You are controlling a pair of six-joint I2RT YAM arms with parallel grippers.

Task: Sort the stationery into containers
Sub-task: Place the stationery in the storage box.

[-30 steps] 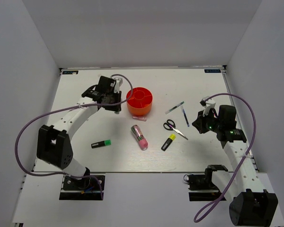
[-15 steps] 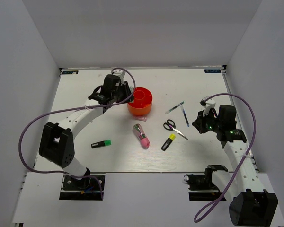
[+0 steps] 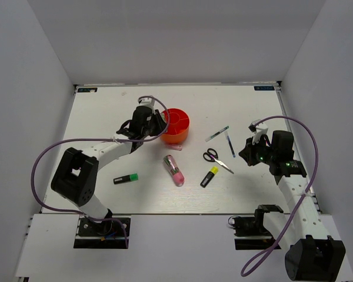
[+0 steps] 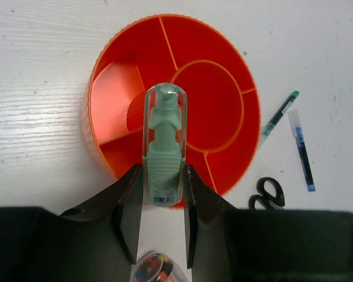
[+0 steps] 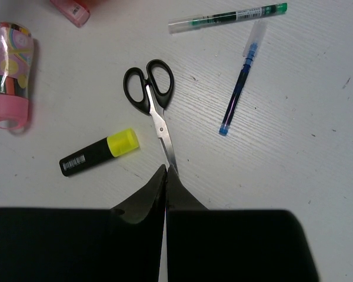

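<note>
your left gripper point(image 4: 163, 183), half closed, grips a pale green plastic tube point(image 4: 165, 141) with a clear rounded cap. its long axis runs up the frame, cap at top, above the ribbed round orange organiser point(image 4: 226, 167), frame centre. your right gripper point(image 5: 165, 171) is closed, empty.

the left gripper point(image 3: 157, 126) hangs at the orange organiser's point(image 3: 176, 138) left rim. scissors point(image 3: 218, 161), a yellow highlighter point(image 3: 209, 176) and a green marker point(image 3: 125, 178) lie loose on the table point(image 3: 106, 117).

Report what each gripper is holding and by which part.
Left gripper grips a pale green, clear-cased stick by its lower end, rounded tip over the orange organiser. Right gripper is shut on nothing, above the scissors' blade tip.
</note>
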